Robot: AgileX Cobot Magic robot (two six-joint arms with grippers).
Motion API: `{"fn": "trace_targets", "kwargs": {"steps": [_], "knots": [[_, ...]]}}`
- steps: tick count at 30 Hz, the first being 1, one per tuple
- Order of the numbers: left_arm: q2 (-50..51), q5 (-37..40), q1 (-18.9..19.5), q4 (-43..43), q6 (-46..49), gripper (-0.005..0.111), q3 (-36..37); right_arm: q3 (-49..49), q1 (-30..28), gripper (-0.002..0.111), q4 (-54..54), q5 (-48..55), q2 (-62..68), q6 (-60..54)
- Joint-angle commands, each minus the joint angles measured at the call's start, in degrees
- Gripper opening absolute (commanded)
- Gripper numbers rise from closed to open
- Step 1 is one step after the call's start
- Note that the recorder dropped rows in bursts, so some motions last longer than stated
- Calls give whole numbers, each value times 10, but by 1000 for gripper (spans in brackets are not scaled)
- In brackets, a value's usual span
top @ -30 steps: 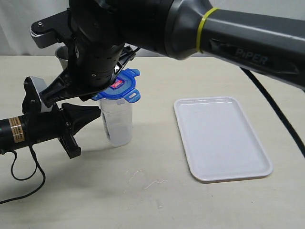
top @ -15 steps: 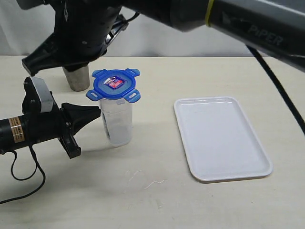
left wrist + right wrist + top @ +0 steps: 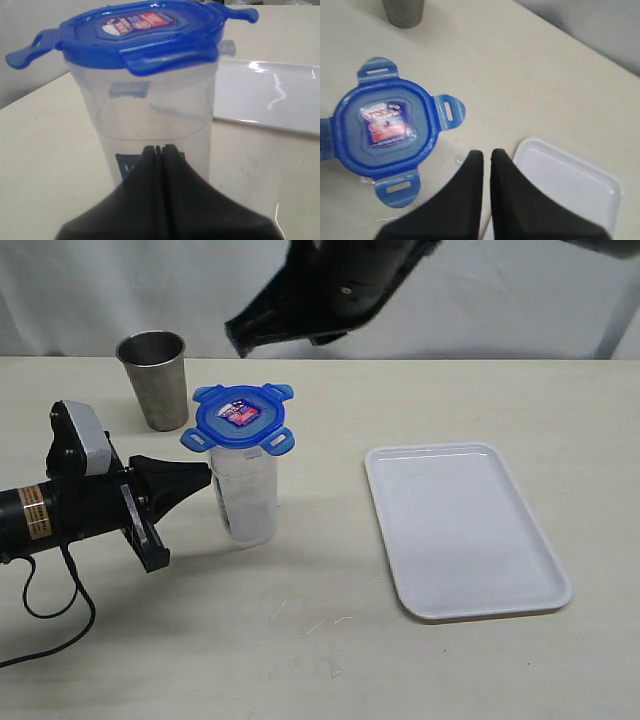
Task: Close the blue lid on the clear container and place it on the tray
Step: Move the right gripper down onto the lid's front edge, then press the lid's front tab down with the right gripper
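Observation:
The blue lid (image 3: 238, 418) sits on top of the clear container (image 3: 248, 502), its four flaps sticking outward. The container stands upright on the table, left of the tray (image 3: 465, 530). My left gripper (image 3: 205, 477) is shut, lying low with its tips touching or almost touching the container's lower side (image 3: 155, 115), below the lid (image 3: 145, 35). My right gripper (image 3: 235, 340) hangs high above the table, to the right of the container, shut and holding nothing. The right wrist view looks down on the lid (image 3: 382, 125) and the tray's corner (image 3: 570, 185) past the gripper (image 3: 486, 154).
A grey metal cup (image 3: 155, 378) stands behind and left of the container. The white tray holds nothing. The left arm's cable (image 3: 45, 610) loops on the table near the front left.
My right gripper has let go of the lid, lifted up and to the right away from the container, and shut. The lid stays on the container. The left gripper has not moved.

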Motion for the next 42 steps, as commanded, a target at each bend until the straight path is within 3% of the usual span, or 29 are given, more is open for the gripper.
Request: {"fn": "trace_targets", "kwargs": {"steps": [1, 7, 15, 34, 42], "knots": [[2, -7, -2, -1, -2, 0, -3, 129, -79, 4, 175, -131, -30, -89], [2, -7, -2, -1, -2, 0, -3, 187, -82, 4, 273, -234, -31, -169], [2, -7, -2, -1, -2, 0, -3, 187, -82, 4, 279, -288, 9, -169], [2, -7, -2, -12, -2, 0, -3, 187, -82, 4, 319, -200, -1, -170], [2, -7, -2, -12, -2, 0, -3, 187, -55, 4, 331, -199, -5, -190]]}}
